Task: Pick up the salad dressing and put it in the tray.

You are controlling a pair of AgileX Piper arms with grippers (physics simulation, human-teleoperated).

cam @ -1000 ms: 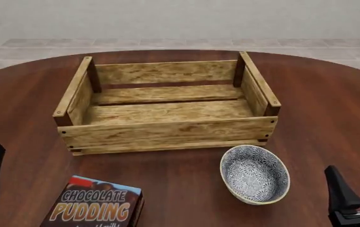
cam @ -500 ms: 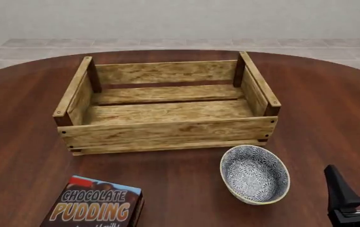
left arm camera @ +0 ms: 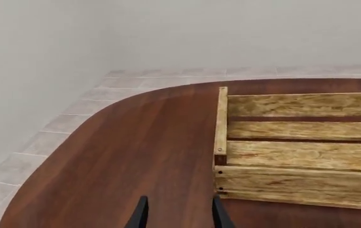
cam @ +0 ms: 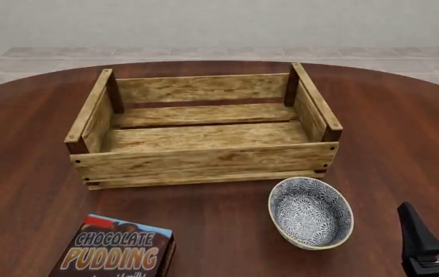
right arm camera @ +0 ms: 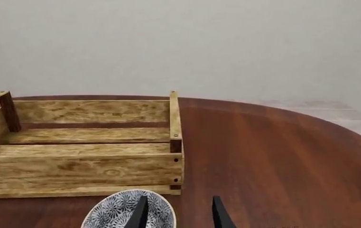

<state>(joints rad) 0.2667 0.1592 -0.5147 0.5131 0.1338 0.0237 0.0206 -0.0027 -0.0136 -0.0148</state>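
The salad dressing is not in any view. The tray (cam: 203, 161) is a light-wood slatted crate at the table's middle, with nothing inside it; it also shows in the left wrist view as the tray (left arm camera: 294, 185) and in the right wrist view as the tray (right arm camera: 79, 171). My left gripper (left arm camera: 177, 214) is outside the front view; its two dark fingertips stand apart over bare table near the tray's left front corner, holding nothing. At the front right my right gripper (cam: 437, 228) is open and empty, beside the bowl, and its fingertips show apart as the right gripper (right arm camera: 177, 213).
A blue-patterned bowl (cam: 310, 212) sits just in front of the tray's right front corner, seen again as the bowl (right arm camera: 126, 213). A brown chocolate pudding box (cam: 115, 251) lies at the front left. The round table's edge (left arm camera: 72, 152) curves close on the left.
My left gripper, at the front view's left edge a second ago, has moved out of that view. The right gripper has sunk slightly toward the lower edge.
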